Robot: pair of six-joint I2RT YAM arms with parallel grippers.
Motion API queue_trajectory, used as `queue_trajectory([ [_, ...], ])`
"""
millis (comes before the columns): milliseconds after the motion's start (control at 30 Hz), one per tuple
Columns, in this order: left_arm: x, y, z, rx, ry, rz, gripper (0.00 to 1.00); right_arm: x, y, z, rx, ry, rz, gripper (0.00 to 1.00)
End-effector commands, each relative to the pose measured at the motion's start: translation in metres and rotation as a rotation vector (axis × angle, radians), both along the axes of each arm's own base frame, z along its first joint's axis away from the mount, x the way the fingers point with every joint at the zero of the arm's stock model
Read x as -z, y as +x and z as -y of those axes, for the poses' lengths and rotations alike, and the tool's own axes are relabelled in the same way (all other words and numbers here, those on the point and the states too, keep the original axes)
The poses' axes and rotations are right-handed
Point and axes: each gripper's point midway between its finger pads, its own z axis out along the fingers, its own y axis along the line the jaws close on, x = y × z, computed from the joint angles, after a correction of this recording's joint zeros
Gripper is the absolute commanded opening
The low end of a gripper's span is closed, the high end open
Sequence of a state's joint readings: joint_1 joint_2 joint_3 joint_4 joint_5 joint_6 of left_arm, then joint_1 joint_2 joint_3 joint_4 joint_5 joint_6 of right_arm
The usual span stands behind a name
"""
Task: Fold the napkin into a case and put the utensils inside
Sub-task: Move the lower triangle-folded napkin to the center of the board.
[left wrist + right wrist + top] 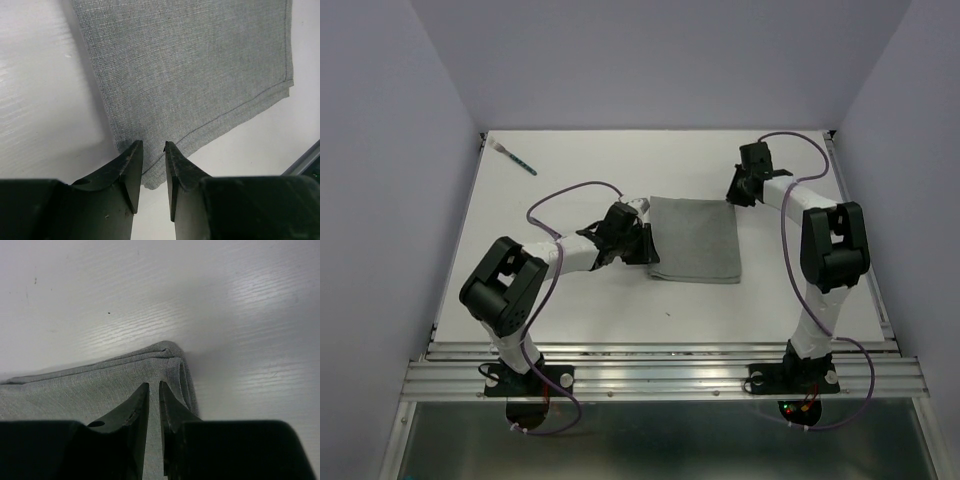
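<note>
The grey napkin point(698, 240) lies flat mid-table as a wide folded rectangle, with layered edges at its corner point(165, 352). No narrow case is in view. My left gripper point(642, 240) is at the napkin's left edge. Its jaws point(152, 144) stand open a little, straddling the stitched near corner of the cloth point(190, 65). My right gripper point(735, 190) is at the far right corner, jaws nearly together point(154, 384) with grey cloth point(90, 385) between them. One teal-handled utensil point(517, 159) lies far off at the back left.
White walls close in the table on three sides. An aluminium rail point(660, 375) runs along the near edge by both arm bases. Purple cables loop over each arm. Bare white tabletop point(570, 320) surrounds the cloth.
</note>
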State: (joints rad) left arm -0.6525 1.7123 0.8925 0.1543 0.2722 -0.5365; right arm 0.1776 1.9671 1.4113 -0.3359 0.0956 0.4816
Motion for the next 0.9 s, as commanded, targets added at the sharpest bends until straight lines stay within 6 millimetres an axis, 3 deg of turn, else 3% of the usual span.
queue_trajectory([
  [0,-0.04,0.014,0.008,0.019,-0.039,0.095,0.35,-0.012,0.006,0.01,0.025,-0.031,0.05,0.2],
  [200,-0.025,0.012,0.01,0.033,-0.027,0.057,0.35,0.023,0.008,0.008,0.021,-0.037,-0.011,0.19],
  [367,-0.018,0.001,0.008,0.049,-0.032,0.031,0.35,0.043,-0.004,0.008,0.019,-0.03,-0.057,0.18],
  [867,0.011,-0.045,0.002,0.088,-0.053,-0.076,0.34,0.032,-0.032,-0.003,0.001,0.059,-0.048,0.18],
])
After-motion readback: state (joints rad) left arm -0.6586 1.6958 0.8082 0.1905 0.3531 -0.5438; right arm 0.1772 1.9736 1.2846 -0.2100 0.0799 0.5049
